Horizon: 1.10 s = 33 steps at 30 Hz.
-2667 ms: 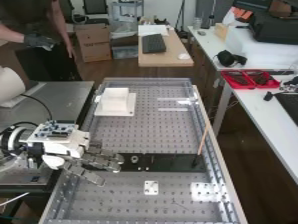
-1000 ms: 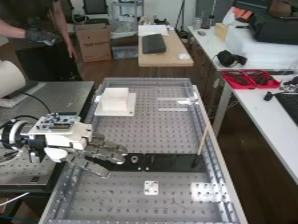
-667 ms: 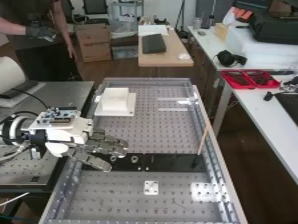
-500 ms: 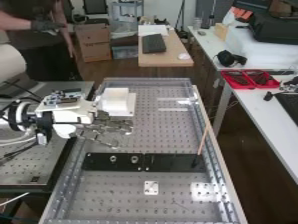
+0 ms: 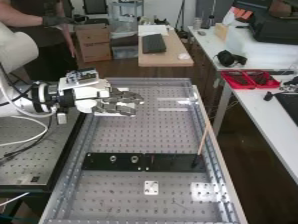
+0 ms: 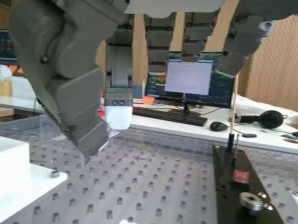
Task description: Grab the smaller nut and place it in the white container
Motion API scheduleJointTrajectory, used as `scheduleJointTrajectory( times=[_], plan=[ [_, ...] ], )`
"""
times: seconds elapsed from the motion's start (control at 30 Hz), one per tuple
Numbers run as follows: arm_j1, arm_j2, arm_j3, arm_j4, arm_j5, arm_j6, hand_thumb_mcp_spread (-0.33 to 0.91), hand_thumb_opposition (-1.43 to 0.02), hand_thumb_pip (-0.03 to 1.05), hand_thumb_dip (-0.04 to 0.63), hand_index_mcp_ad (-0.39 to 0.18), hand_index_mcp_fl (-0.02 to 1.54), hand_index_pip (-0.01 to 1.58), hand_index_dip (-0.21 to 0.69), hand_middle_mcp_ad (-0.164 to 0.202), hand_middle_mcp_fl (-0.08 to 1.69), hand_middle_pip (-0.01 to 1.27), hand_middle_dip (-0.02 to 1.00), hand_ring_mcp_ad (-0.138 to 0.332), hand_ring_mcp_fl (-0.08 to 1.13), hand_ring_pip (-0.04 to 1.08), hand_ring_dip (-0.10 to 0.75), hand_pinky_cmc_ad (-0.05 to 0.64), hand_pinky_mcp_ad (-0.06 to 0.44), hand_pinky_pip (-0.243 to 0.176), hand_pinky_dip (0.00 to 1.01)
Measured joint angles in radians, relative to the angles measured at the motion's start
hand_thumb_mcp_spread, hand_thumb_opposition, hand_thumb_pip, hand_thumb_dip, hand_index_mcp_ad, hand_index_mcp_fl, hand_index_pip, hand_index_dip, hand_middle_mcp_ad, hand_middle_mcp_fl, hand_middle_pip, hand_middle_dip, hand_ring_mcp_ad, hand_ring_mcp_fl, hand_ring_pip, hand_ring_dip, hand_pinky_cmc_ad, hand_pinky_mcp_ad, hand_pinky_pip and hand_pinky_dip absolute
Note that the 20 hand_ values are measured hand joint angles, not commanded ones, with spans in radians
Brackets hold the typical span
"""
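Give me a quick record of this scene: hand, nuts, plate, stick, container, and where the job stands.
hand: open, beside or over the container
nuts: two, apart, one and another, both on the black plate
black plate: on the perforated bench
stick: slim, standing near the plate's end away from the nuts
container: white, on a white base
container's inside: cannot tell
job: neither nut in the container

A robotics lab or workshop is suggested by the white robot arm (image 5: 18,50) seen at the left of the high view and the perforated metal bench (image 5: 133,137) at its centre. Red trays (image 5: 238,87) are set on a white desk (image 5: 256,110) at upper right; a monitor (image 6: 223,90) and keyboard (image 6: 169,116) are seen in the wrist view.
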Motion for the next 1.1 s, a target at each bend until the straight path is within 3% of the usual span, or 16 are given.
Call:
scheduleJointTrajectory(
  times=[0.67,1.1],
  plan=[
    [0.179,-0.077,0.081,-0.063,-0.109,0.076,0.39,-0.93,0.66,0.218,-0.150,0.36,1.54,0.239,0.058,0.11,0.12,0.23,0.126,0.00,0.10,0.101,0.330,0.284,0.003,0.18],
    [0.251,-0.122,0.102,-0.068,-0.140,0.125,0.39,-0.93,0.66,0.218,-0.150,0.36,1.54,0.239,0.059,0.11,0.13,0.23,0.126,0.00,0.10,0.113,0.332,0.284,0.003,0.18]
  ],
)
